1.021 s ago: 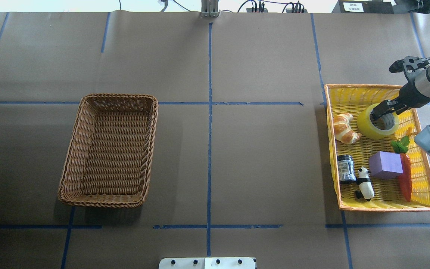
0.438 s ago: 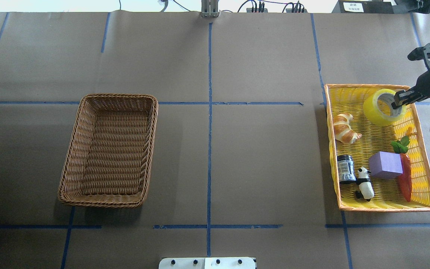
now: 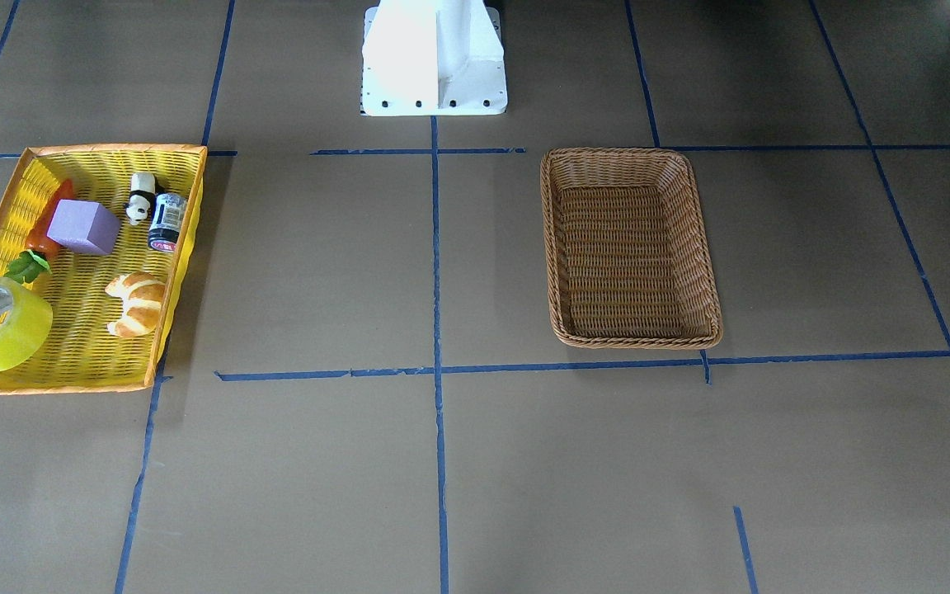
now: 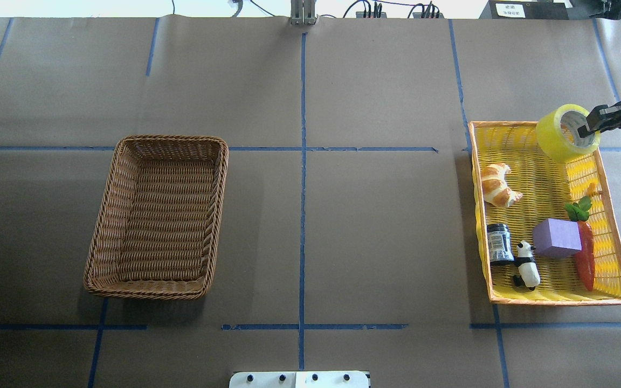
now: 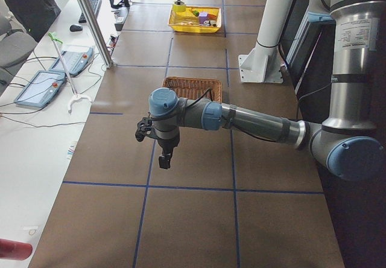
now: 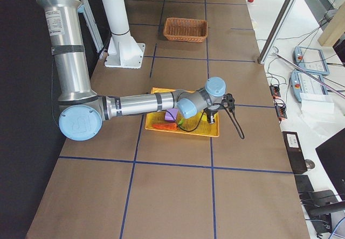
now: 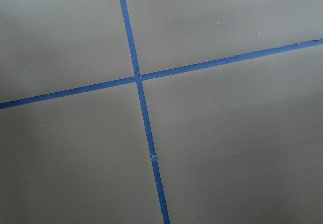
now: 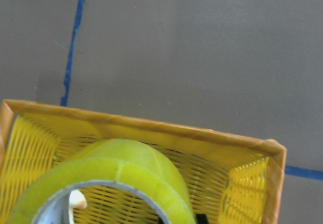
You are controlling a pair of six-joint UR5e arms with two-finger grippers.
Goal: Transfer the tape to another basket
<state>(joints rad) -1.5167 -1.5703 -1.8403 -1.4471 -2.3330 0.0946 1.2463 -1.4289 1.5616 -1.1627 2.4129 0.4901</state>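
Right gripper is clamped on the tape, one finger in the core. The roll hangs over the 1 o'clock corner of the yellow tray, seen from overhead (left gripper sits well apart, open or closed I cannot tell). This looks like the carry step: next comes a long sweep toward 9 o'clock to the basket, then a release inside it. The count: one tape, one basket, and one tray holding one croissant, one jar, one panda, one purple block and one carrot.
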